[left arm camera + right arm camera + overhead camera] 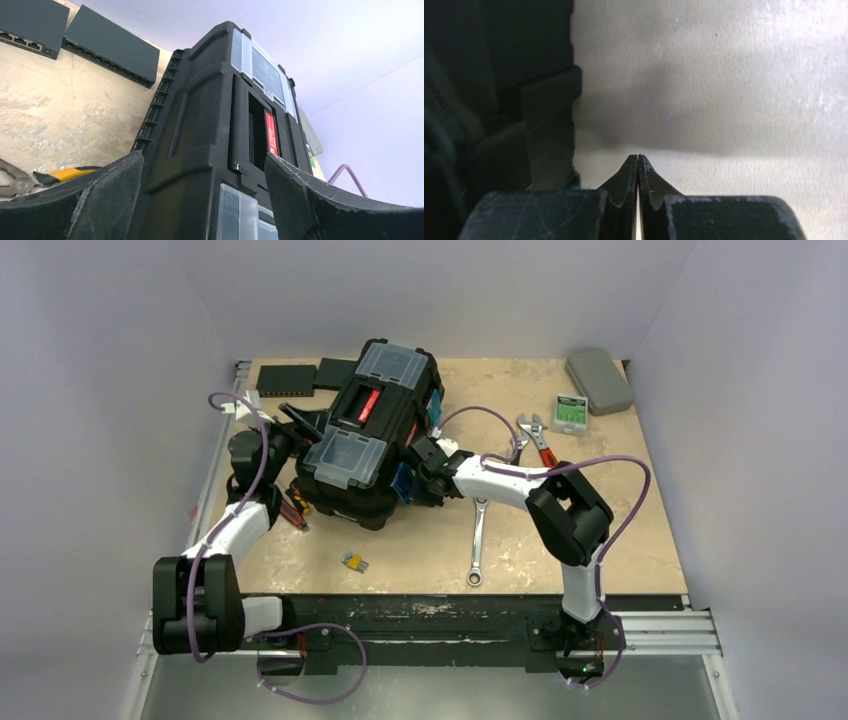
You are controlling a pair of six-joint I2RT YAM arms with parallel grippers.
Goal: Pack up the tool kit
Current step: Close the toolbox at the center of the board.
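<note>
The black toolbox point(365, 430) with a red-labelled handle and two clear-lidded compartments lies tilted in the middle of the table. My left gripper point(298, 432) is open at its left end. In the left wrist view the toolbox point(210, 125) fills the space just beyond my spread fingers point(107, 197). My right gripper point(422, 462) is shut on nothing, low against the toolbox's right side. In the right wrist view its tips point(638, 157) meet just above the table beside the black wall point(499, 100). A ratchet wrench point(478, 540), a red-handled adjustable wrench point(536, 437) and pliers point(293, 508) lie loose.
Two flat black boxes point(285, 378) sit at the back left. A flat grey case point(598, 380) and a small green-labelled box point(571, 412) sit at the back right. A small yellow item point(355, 562) lies near the front. Yellow-handled pliers point(65, 174) lie left of the toolbox.
</note>
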